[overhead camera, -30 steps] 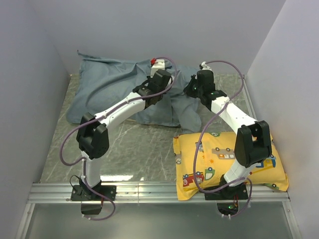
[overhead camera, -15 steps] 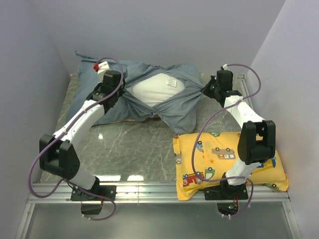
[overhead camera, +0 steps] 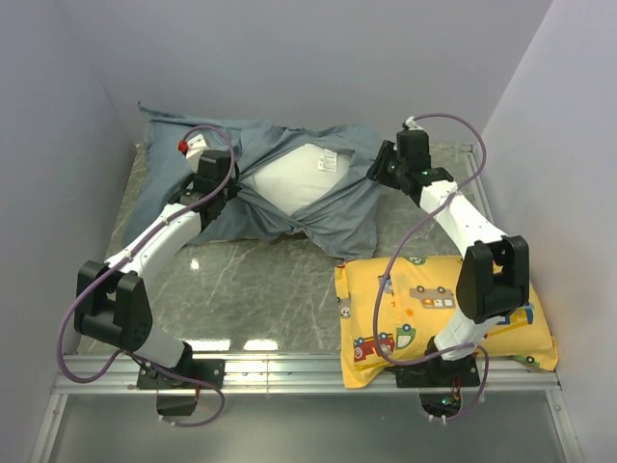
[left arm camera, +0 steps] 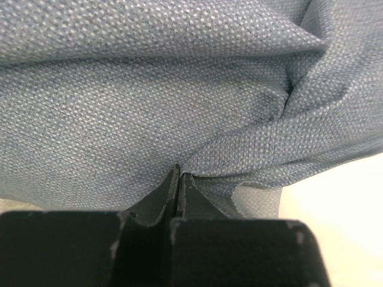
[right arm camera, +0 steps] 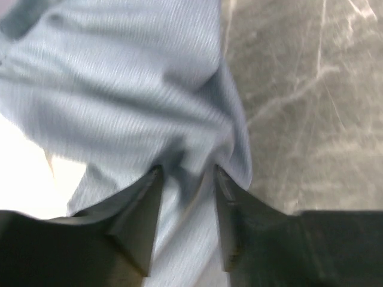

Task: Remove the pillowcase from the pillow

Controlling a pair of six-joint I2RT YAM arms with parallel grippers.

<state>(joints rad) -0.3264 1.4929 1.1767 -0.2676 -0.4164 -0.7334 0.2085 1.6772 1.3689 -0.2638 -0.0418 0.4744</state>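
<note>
The blue-grey pillowcase (overhead camera: 337, 207) lies at the back of the table, pulled apart in the middle so the white pillow (overhead camera: 294, 178) and its small tag show. My left gripper (overhead camera: 227, 188) sits at the left rim of that gap. In the left wrist view the left gripper (left arm camera: 178, 173) is shut on a fold of pillowcase (left arm camera: 149, 89). My right gripper (overhead camera: 381, 172) is at the right rim. The right wrist view shows the right gripper (right arm camera: 188, 173) open, with loose pillowcase (right arm camera: 137, 89) lying between its fingers.
A yellow pillow (overhead camera: 443, 309) printed with cartoon vehicles lies at the front right, by the right arm's base. Grey walls close in the left, back and right sides. The marble tabletop (overhead camera: 260, 280) shows in front of the pillowcase.
The arms pulled the pillowcase apart and bared the white pillow. Since then the right gripper has opened and moved left toward the pillow, and the fabric on that side has slackened.
</note>
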